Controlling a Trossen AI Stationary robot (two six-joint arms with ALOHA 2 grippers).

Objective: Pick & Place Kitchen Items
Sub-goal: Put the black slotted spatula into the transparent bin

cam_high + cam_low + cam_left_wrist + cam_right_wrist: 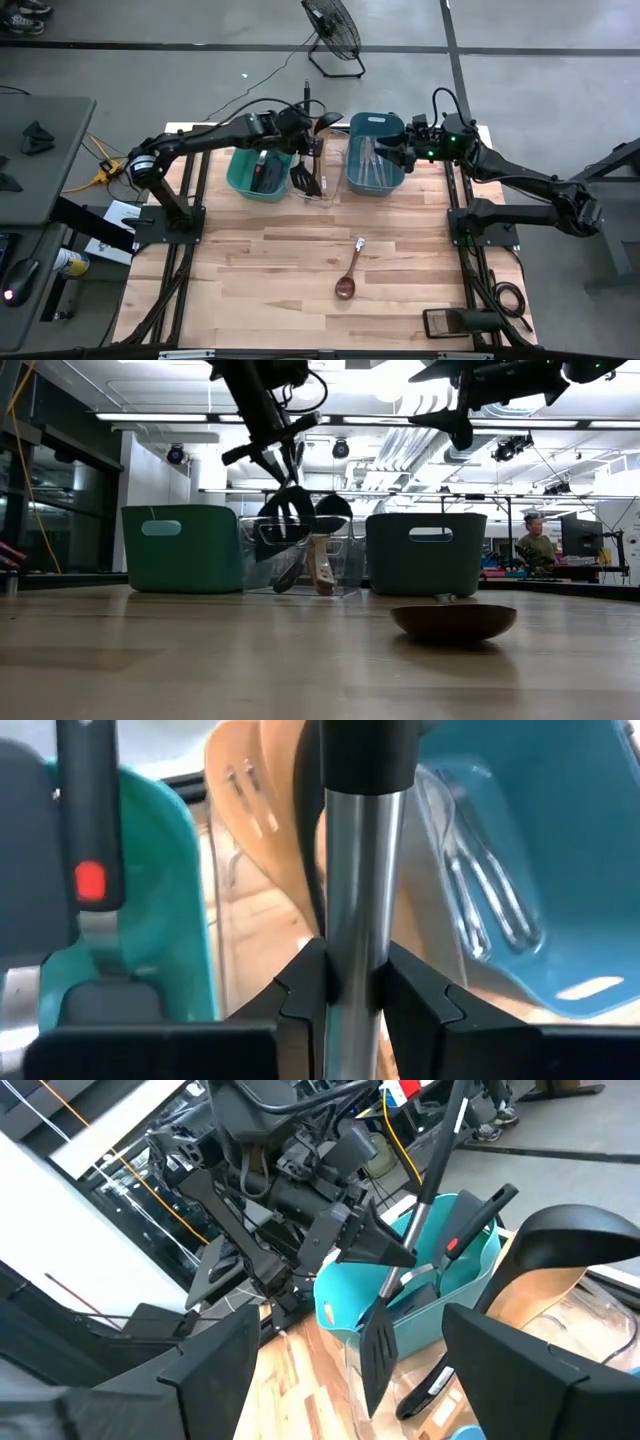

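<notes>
The high view looks straight down from well above the wooden table (300,250), taking in both arms and the three bins at its far edge. The low view sits at tabletop height on the near side, facing level across to those bins and the room behind; a wooden spoon (453,621) lies close before it. The left wrist view looks from very close at a metal-shafted utensil (355,870). The right wrist view faces across the bins toward the left arm.
</notes>
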